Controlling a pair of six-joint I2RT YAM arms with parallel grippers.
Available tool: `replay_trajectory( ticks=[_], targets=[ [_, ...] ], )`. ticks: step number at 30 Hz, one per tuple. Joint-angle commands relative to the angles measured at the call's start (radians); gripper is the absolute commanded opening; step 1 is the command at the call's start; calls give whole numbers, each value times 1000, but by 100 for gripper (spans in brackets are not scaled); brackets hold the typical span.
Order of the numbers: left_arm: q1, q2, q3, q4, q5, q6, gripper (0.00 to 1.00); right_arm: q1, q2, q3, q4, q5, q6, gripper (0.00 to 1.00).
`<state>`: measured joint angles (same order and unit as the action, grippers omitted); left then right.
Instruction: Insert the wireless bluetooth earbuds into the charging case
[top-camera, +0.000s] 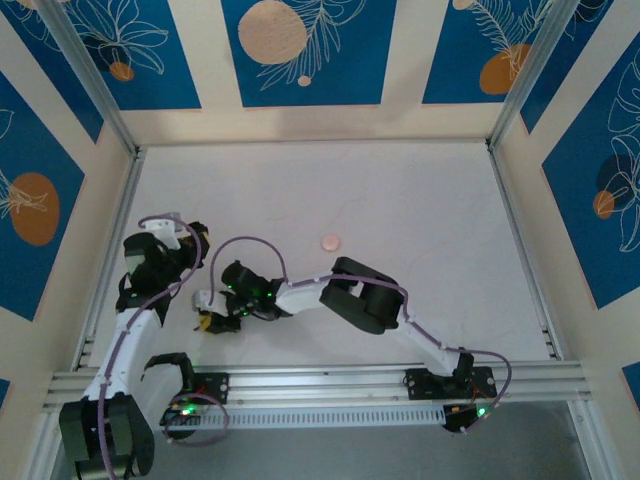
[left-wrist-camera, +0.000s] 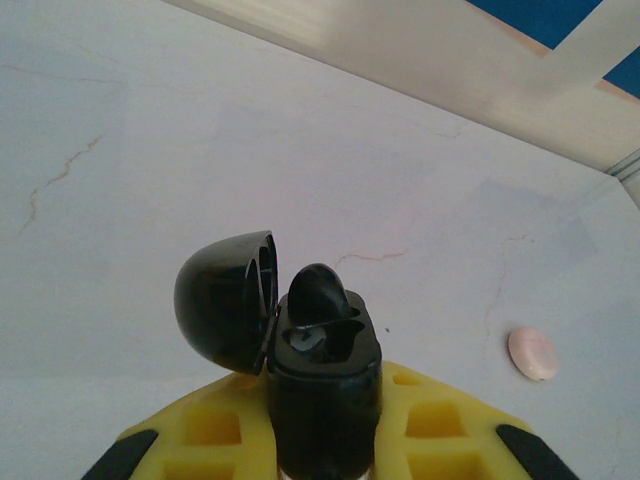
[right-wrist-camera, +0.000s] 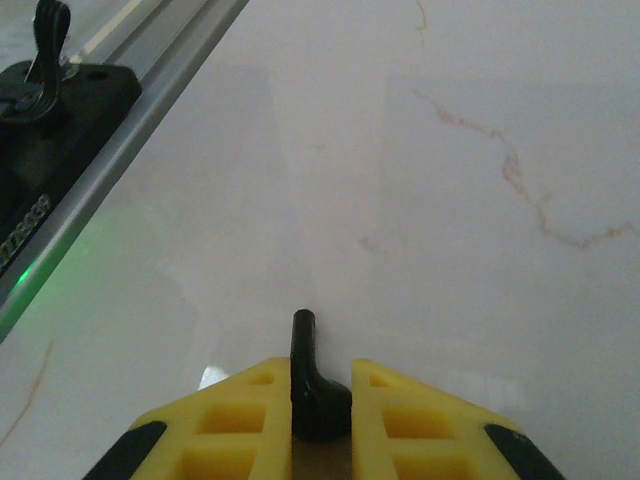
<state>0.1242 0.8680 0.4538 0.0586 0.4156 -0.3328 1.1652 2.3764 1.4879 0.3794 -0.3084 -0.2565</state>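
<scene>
Right gripper is clamped on the loose earbud. Its body is pinched between the yellow fingers, and its stem projects past the tips, low over the table. Left gripper is closed around the charging case and holds it upright, with the lid swung open to the left.

Expected faults from this state:
- Misalignment. The grip is narrow and on a rounded body, so you should expect the loose earbud to rotate if its stem meets the pocket rim off-axis.
- Wrong orientation. If the stem does not match the pocket, the earbud will probably perch on top rather than seat.
- Lid strike. Approaching from the left risks knocking the lid shut.
- Case slip. Pressing down hard may push the case through the left fingers.

Container contents:
- The seated earbud occupies one pocket of the charging case.
- The neighbouring pocket appears vacant, but black on black prevents confirmation.
- A pink disc lies on the table to the right, well apart from the case.
</scene>
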Motion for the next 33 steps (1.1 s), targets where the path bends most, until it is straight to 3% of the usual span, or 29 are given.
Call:
replay_trajectory(
  ticks=[1,12,22,25,28,33],
  targets=[
    [14,0,38,-16,22,24,17,-10,-65,-109,-68,64,-27,15],
    [12,22,45,-10,39,26,17,-92,-293,-476,-131,251,-61,16],
    [2,62,43,12,80,11,16,-162,-451,-696,-200,391,-3,17],
    [-2,61,40,18,85,6,16,-163,-496,-743,-216,411,29,24],
    [-5,57,35,17,87,5,16,-161,-549,-755,-256,412,60,37],
    [-9,49,21,21,79,6,16,-156,-718,-707,-395,337,159,46]
  ],
)
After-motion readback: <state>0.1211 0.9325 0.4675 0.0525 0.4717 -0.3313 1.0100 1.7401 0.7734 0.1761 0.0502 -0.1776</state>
